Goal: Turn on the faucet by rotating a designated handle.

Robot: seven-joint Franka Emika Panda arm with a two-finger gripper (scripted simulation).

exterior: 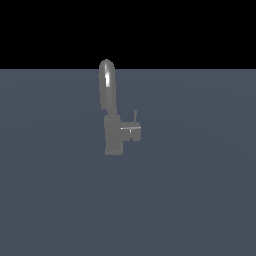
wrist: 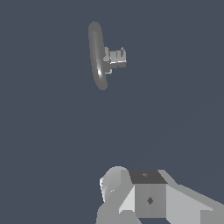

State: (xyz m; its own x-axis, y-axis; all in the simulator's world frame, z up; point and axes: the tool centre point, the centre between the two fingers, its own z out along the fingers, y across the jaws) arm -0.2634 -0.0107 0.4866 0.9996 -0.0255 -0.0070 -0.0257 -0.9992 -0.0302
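The faucet (exterior: 114, 112) stands alone on the surface (exterior: 200, 200). Its handle (exterior: 132, 131) juts toward the exterior view's right, pin upright. The claw (wrist: 146, 197) hangs well apart, above; fingers hidden, so whether it's open I cannot tell.

One faucet (exterior: 114, 117) stands on the floor, with one handle (exterior: 133, 131) carrying one thin lever pin (exterior: 135, 116).
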